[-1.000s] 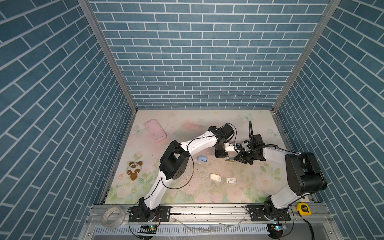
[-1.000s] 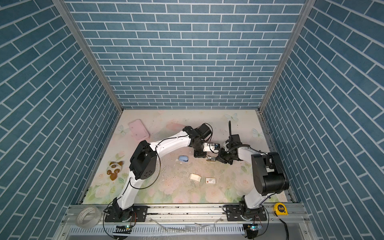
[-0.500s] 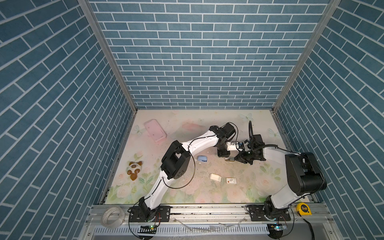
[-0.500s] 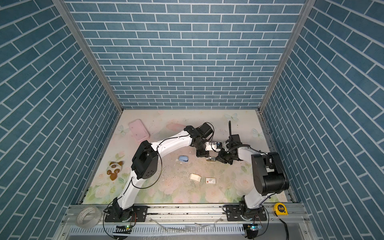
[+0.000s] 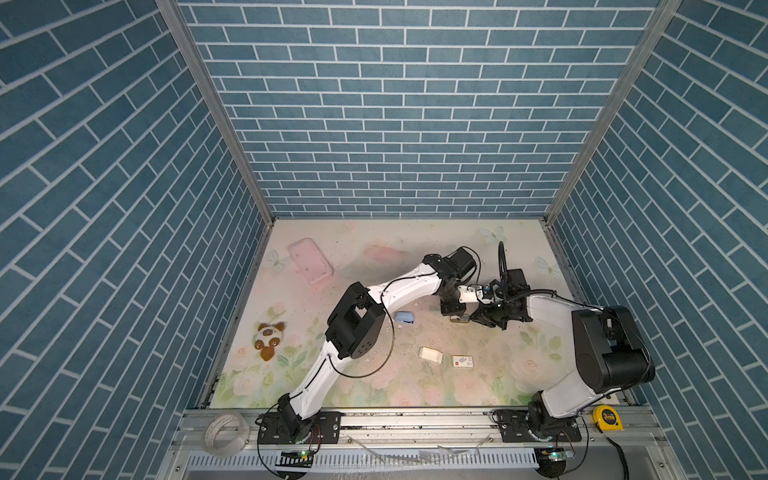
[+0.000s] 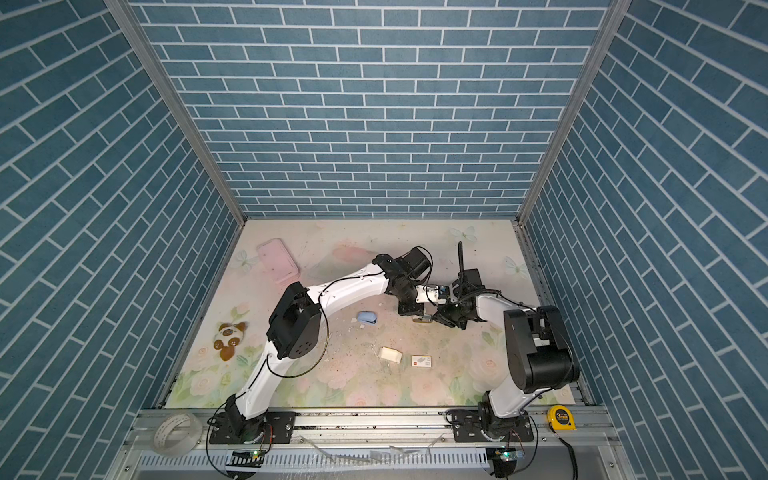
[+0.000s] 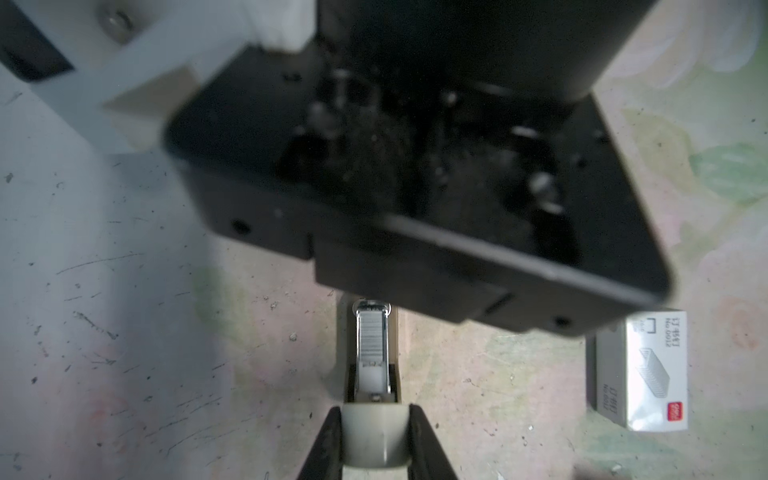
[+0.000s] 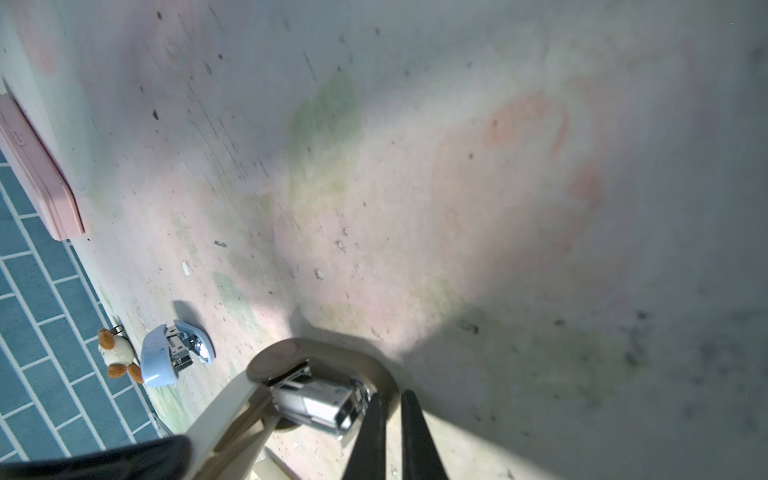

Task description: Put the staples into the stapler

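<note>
Left fingers (image 7: 326, 444) clamp stapler (image 7: 374, 436) | staples (image 7: 372, 338) in channel ahead

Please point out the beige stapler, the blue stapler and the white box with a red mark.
beige stapler (image 7: 373, 438): left wrist view, its beige end
blue stapler (image 8: 151, 361): right wrist view, its blue cover
white box (image 7: 652, 370): left wrist view, its printed face

We are looking down on the table (image 5: 478, 386). The open stapler (image 5: 459, 319) is sitting right of centre, a staple strip (image 7: 372, 340) lying inside it. A smaller stapler (image 5: 404, 318) is lying to its left. Before them, a cardboard tray (image 5: 430, 355) is resting just left of a staple box (image 5: 462, 361). A case (image 5: 310, 261) is lying behind at the left, a plush toy (image 5: 269, 336) near the left edge.
</note>
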